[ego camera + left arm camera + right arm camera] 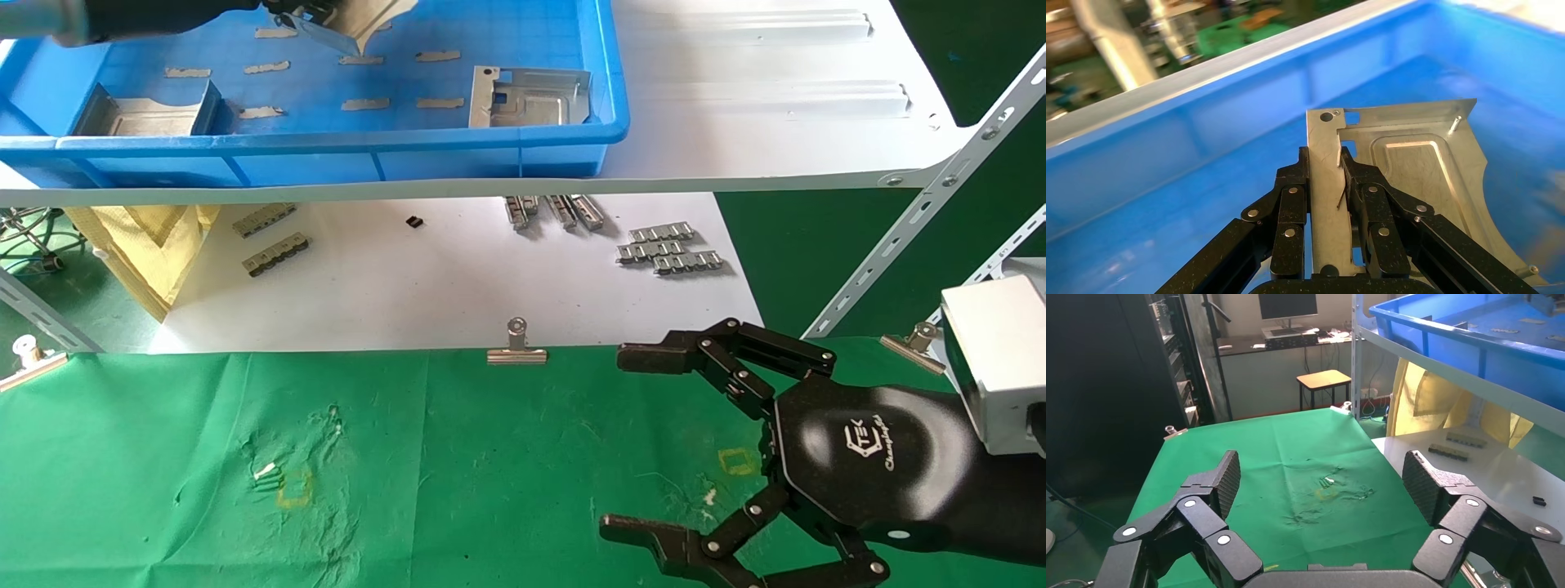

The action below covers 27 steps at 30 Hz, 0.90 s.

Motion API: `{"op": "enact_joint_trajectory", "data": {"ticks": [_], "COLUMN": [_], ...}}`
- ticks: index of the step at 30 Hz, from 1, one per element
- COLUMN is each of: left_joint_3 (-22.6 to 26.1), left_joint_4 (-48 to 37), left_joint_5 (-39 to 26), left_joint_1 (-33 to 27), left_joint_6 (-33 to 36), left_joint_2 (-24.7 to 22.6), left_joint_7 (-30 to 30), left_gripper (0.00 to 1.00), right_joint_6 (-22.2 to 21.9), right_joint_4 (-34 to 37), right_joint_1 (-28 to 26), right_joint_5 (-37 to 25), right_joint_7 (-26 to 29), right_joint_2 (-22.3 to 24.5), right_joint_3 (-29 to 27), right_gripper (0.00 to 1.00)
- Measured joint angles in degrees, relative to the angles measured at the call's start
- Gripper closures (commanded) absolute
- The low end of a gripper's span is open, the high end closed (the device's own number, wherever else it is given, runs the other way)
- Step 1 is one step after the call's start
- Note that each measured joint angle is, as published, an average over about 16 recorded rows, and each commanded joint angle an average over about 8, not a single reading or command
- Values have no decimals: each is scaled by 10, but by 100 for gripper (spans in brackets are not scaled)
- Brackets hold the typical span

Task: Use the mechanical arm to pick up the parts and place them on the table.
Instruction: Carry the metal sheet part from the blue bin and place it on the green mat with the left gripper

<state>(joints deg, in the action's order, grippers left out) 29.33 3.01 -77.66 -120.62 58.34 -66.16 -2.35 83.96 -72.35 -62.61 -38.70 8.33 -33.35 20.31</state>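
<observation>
left tool (1324, 177): closed on plate (1407, 165), held edge-on above blue bin (327, 147) on shelf | plate's long axis in line with fingers | target: green worktop (449, 457), below and nearer robot | right tool (654, 441): wide open, empty, over worktop

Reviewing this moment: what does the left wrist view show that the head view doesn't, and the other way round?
Only the left wrist view shows the left gripper with its fingers clamped on one edge of a part. Only the head view shows two more parts lying in the blue bin, the open right gripper and the green table. Both show the gripped part inside the bin.
</observation>
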Motion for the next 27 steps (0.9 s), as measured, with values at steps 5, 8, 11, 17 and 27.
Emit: {"op": "enact_joint_trajectory", "data": {"ticks": [5, 8, 11, 17, 27], "left_joint_3": [-11, -16, -19, -6, 88], "left_joint_4": [17, 29, 49, 139, 351], "left_joint_5": [19, 31, 46, 100, 227], "left_joint_1": [-2, 1, 9, 55, 180], "left_joint_6": [120, 192, 252, 325, 337], "left_joint_2": [35, 54, 71, 116, 230], "left_joint_7": [31, 53, 75, 107, 143], "left_gripper": [100, 100, 100, 100, 100], "right_joint_6": [0, 0, 0, 0, 0], "right_joint_4": [0, 0, 0, 0, 0], "right_joint_1": [0, 0, 0, 0, 0], "right_joint_5": [0, 0, 0, 0, 0], "right_joint_7": [0, 0, 0, 0, 0], "right_joint_2": [0, 0, 0, 0, 0], "right_joint_3": [0, 0, 0, 0, 0], "right_gripper": [0, 0, 0, 0, 0]}}
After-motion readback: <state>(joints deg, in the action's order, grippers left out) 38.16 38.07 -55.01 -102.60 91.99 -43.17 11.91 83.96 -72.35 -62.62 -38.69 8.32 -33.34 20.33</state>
